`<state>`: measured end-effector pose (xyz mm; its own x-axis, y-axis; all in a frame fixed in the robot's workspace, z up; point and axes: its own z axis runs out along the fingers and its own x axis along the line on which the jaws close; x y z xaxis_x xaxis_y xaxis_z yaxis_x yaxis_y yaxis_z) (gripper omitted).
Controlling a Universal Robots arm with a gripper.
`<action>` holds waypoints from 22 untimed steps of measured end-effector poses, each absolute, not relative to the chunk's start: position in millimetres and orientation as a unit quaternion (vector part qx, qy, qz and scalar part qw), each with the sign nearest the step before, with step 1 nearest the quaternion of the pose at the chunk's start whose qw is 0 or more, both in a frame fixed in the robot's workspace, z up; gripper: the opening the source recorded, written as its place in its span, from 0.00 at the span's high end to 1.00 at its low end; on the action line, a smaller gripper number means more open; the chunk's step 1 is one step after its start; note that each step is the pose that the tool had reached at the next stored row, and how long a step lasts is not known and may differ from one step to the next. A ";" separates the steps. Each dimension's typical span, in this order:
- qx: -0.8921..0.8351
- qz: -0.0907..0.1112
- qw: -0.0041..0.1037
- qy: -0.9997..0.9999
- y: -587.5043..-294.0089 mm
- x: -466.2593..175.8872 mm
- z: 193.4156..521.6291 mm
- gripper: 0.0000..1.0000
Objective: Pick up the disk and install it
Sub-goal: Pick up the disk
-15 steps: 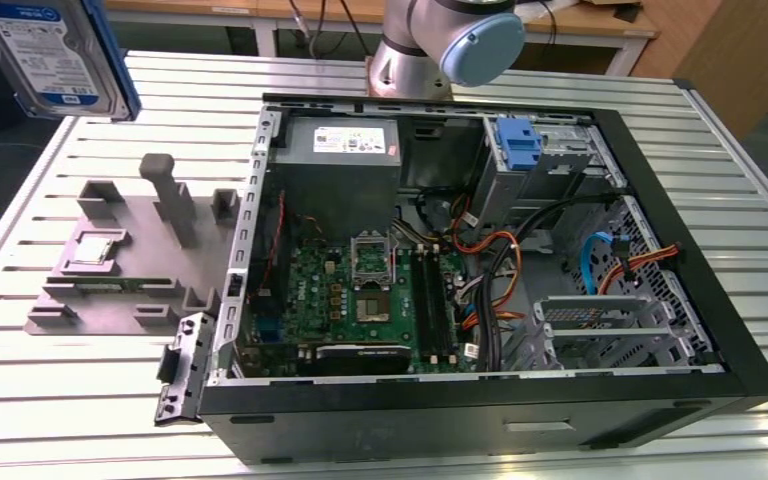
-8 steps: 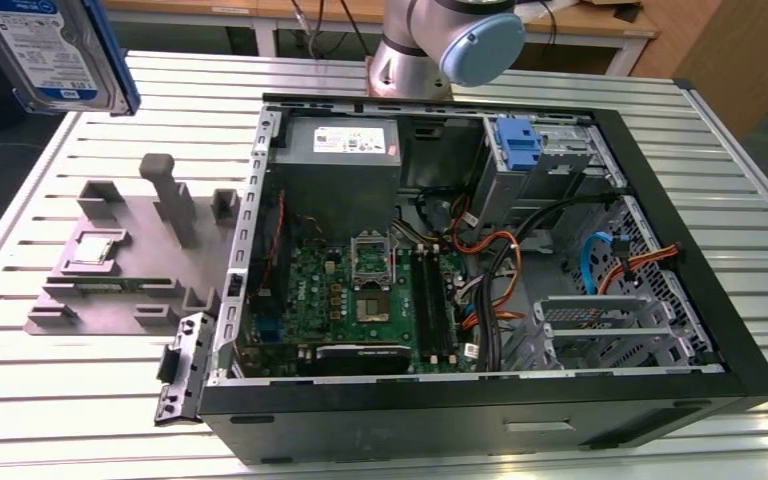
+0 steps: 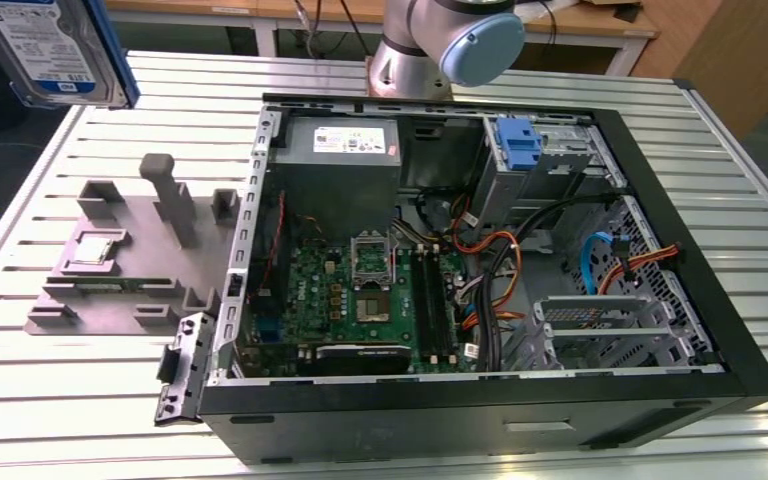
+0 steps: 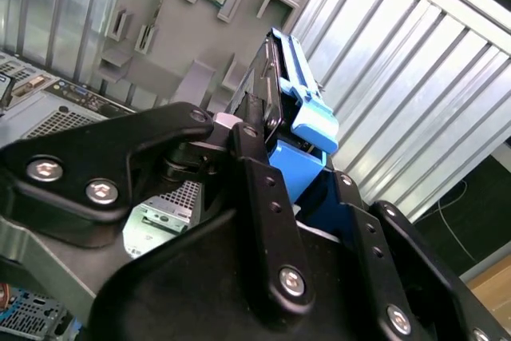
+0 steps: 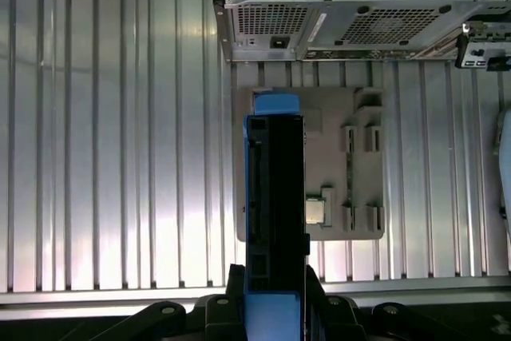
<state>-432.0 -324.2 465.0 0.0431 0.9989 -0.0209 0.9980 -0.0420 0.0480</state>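
The gripper (image 5: pixel 275 289) is clamped on the disk (image 3: pixel 57 50), holding it on edge in the air above the grey fixture plate (image 5: pixel 335 117), which lies beside the open computer case (image 3: pixel 491 420). The disk's white-and-blue label faces the exterior view.

disk (image 3: pixel 57 50): silver-grey drive, white-and-blue label, blue caddy. Clamped edge-on between the fingers (image 4: pixel 263 197), sticking out past their tips.

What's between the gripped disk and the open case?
Nothing visible. The gripper holds the disk aloft, on the exterior view's left of the case, whose side is open. Inside, orange and blue cables run beside the drive cage.
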 end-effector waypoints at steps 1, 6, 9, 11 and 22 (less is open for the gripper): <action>0.722 0.009 0.025 0.692 -324.1 -432.0 466.5 0.63; 0.722 0.010 0.026 0.692 -324.1 -432.2 468.7 0.63; 0.722 0.011 0.026 0.692 -324.1 -432.1 468.7 0.63; 0.722 0.011 0.026 0.692 -324.5 -432.1 468.7 0.63; 0.722 0.010 0.027 0.692 -334.5 -432.1 468.7 0.63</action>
